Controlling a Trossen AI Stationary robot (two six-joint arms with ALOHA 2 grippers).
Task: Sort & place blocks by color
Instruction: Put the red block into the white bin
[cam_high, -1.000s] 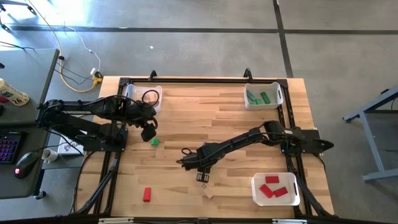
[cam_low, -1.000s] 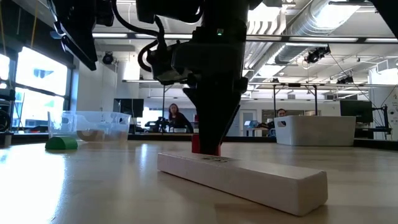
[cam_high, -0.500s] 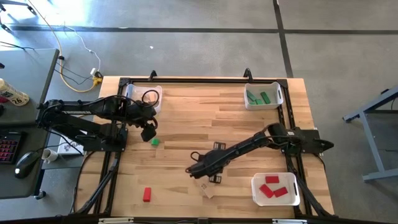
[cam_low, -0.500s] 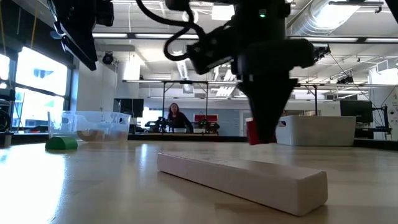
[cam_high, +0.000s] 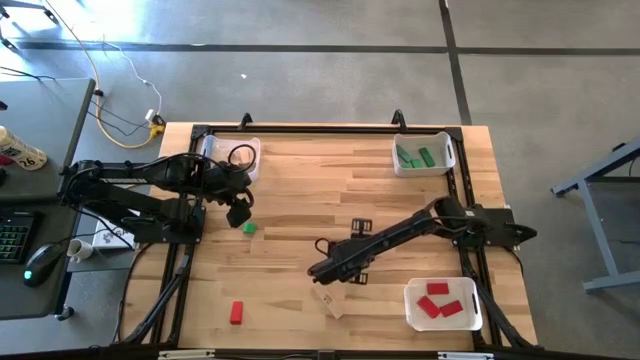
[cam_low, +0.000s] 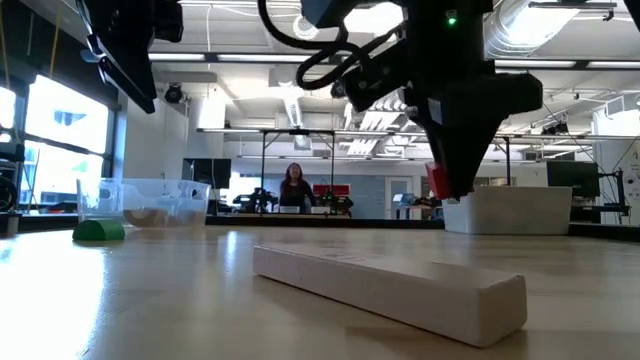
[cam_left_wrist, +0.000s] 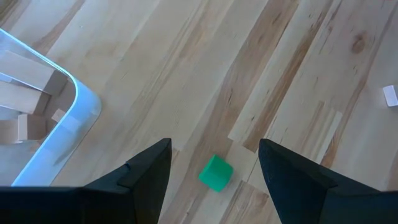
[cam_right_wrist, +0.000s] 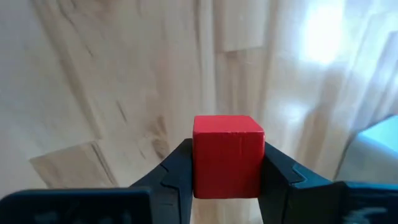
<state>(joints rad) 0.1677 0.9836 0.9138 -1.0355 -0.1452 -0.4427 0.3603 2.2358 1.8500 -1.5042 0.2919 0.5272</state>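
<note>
Two black jointed arms (cam_high: 395, 232); looped black cables; dark wedge-shaped fingers (cam_left_wrist: 146, 177)

You see three clear plastic bins (cam_high: 423, 154) on the wooden table, two dark robot arms (cam_high: 400, 232), five small red wooden blocks (cam_high: 236, 313), three green ones (cam_high: 249, 227), and one plain tan wooden bar (cam_high: 328, 303) lying loose.

The high camera is looking straight down; the low one is sitting at tabletop level, facing twelve o'clock. Both are showing the tan bar (cam_high: 329, 303) (cam_low: 390, 290).
</note>
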